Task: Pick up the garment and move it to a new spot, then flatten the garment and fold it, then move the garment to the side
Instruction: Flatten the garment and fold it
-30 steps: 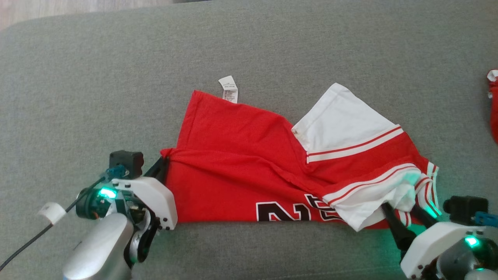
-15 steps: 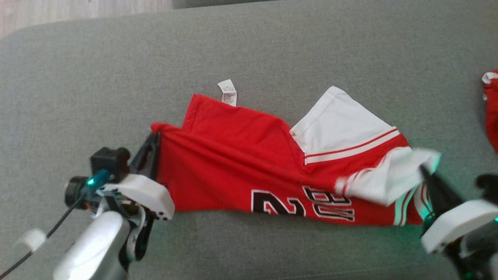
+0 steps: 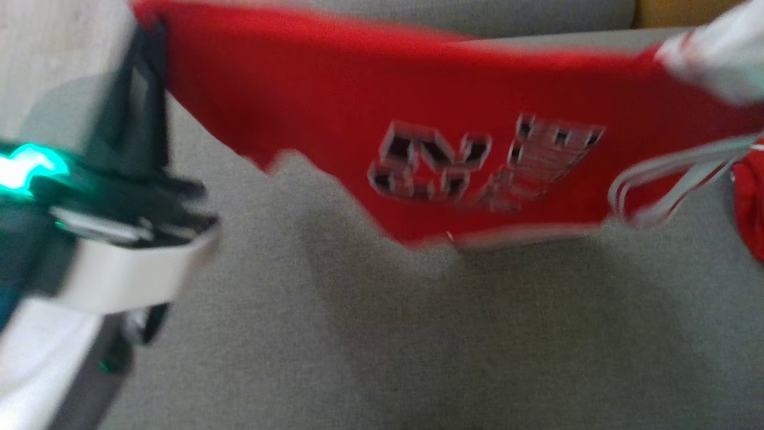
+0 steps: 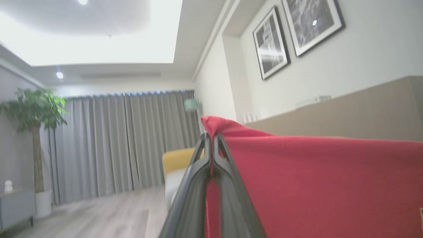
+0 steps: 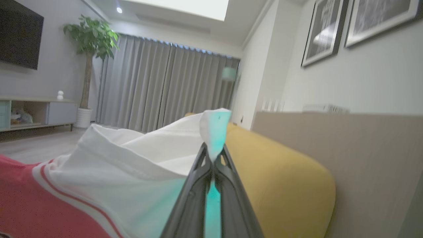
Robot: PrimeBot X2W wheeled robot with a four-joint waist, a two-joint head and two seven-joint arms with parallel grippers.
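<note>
Two corners pinched — left end effector (image 4: 211, 137) on red cloth, right end effector (image 5: 211, 148) newly clamped on the white sleeve (image 5: 132, 148) — so the shirt (image 3: 334, 107), lately flat on the sofa (image 3: 358, 334), hangs stretched above it, ready to move.

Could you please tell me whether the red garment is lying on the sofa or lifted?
Lifted: the red garment hangs stretched between left gripper and right gripper, jaws shut on it, above the sofa.
</note>
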